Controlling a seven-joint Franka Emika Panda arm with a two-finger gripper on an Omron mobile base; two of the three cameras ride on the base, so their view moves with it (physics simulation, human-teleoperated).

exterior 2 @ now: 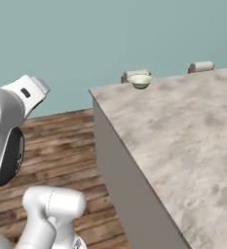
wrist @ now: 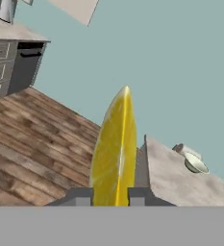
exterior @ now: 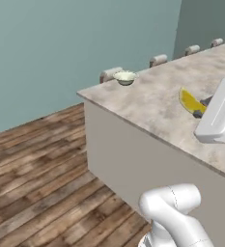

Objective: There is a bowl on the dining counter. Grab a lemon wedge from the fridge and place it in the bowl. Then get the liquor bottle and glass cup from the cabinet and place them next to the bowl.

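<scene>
My gripper [wrist: 110, 198] is shut on the lemon wedge [wrist: 116, 149], a bright yellow curved slice standing upright between the two dark fingertips. In the left base view the lemon wedge [exterior: 189, 102] hangs in the air short of the dining counter [exterior: 152, 103], pinched by the gripper [exterior: 201, 107] at the right. The shallow pale bowl [exterior: 125, 77] sits near the counter's far left corner, well left of and beyond the wedge. The right base view has the bowl [exterior 2: 141, 80] at the far corner of the dining counter [exterior 2: 183, 136]. Ahead and to the right in the hand view is the bowl [wrist: 195, 163].
Cushioned stools [exterior: 158, 60] line the counter's far side, one stool [exterior 2: 134, 74] right behind the bowl. Wooden floor [exterior: 36, 169] lies left of the island. Grey drawers and a dark appliance [wrist: 24, 67] stand at the hand view's upper left.
</scene>
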